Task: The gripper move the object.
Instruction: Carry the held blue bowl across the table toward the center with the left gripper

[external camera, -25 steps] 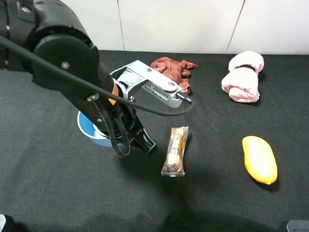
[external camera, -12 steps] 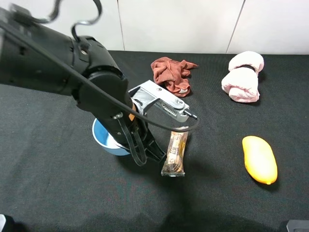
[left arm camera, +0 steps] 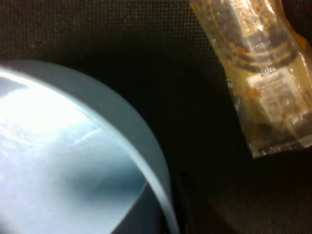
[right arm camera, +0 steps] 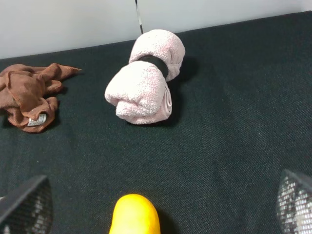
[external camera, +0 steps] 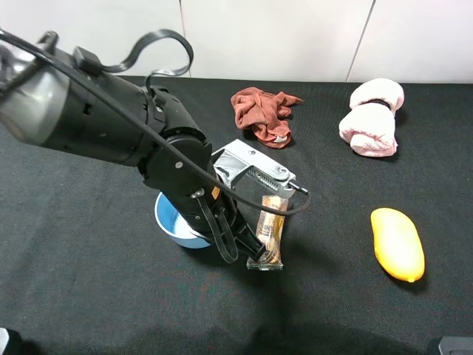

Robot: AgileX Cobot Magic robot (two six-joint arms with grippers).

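Observation:
The round light-blue bowl [external camera: 171, 220] sits on the black table, mostly hidden under my left arm. My left gripper [external camera: 235, 240] is down at the bowl's right rim and looks shut on it. In the left wrist view the bowl [left arm camera: 73, 161] fills the near side, and one dark finger [left arm camera: 187, 204] stands just outside the rim. A clear snack packet [external camera: 270, 231] lies just right of the gripper, and it also shows in the left wrist view [left arm camera: 258, 83]. My right gripper [right arm camera: 160, 201] is open and empty, held high in front of a yellow mango [right arm camera: 134, 214].
The yellow mango [external camera: 397, 244] lies at the right. A rolled pink towel [external camera: 373, 117] is at the back right. A crumpled red-brown cloth [external camera: 262, 111] is at the back middle. A white wall runs behind the table's far edge.
My left arm has swung right and toward the front, and the bowl has slid right with it, closer to the snack packet. The other things have not moved.

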